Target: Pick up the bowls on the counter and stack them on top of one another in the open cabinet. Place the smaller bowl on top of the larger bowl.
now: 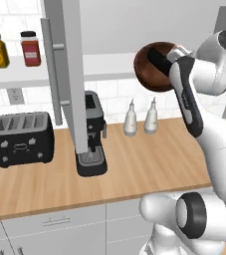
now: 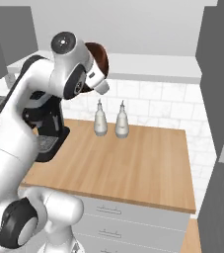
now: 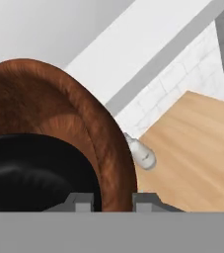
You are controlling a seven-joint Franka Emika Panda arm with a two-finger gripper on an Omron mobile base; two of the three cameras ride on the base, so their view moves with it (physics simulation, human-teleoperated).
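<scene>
The gripper is clamped on the thick rim of the larger bowl, one finger on each side of the wall. The bowl is held high in the air, tipped on its side, level with the white shelf board of the open cabinet and well above the counter. It is a wide, deep, dark reddish-brown bowl with a wood-like grain, and in the hand view its inside is brown too, with a smooth black thing in it. From the right base view only a brown sliver of it peeks out behind the arm's wrist.

Directly below, two white bottles stand side by side near the tiled wall; one is half hidden behind the bowl's rim in the hand view. The tall grey cabinet door covers part of the coffee machine. A black toaster sits further left, and two jars stand on the shelf.
</scene>
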